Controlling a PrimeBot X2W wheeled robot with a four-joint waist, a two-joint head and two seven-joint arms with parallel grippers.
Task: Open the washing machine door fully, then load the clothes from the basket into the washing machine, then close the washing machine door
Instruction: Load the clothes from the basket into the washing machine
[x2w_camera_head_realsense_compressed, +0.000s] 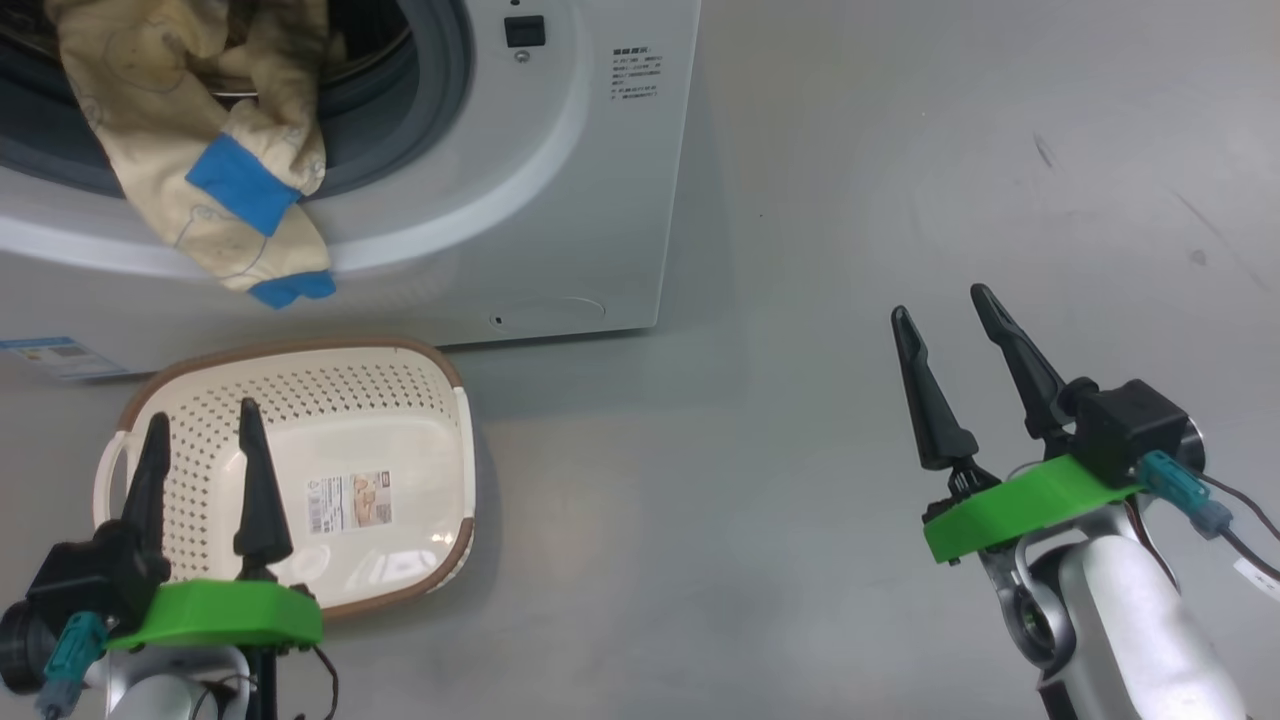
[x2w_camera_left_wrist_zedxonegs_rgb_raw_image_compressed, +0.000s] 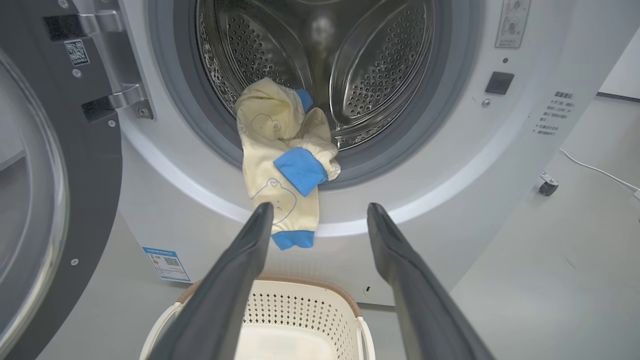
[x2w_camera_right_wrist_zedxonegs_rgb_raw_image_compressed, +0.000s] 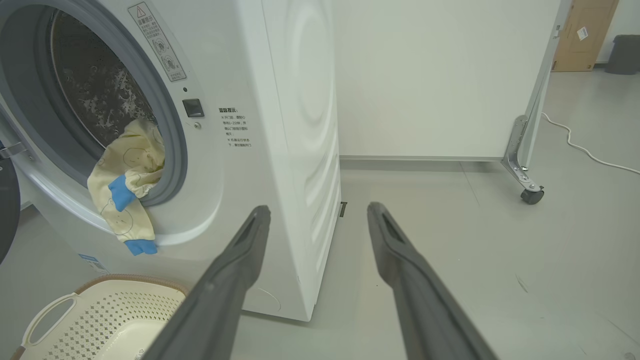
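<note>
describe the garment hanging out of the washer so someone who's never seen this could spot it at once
Find the big white washing machine. On the lower lip of its round opening a garment drapes over the grey gasket, part inside the steel drum, part hanging above the cream basket. It is the only fabric there: pale cream-yellow with thin blue drawings and bright blue cuffs.

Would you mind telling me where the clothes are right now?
At the head view's upper left, the clothes hang half out of the washing machine, draped over its lower rim, just above the basket on the floor.
</note>
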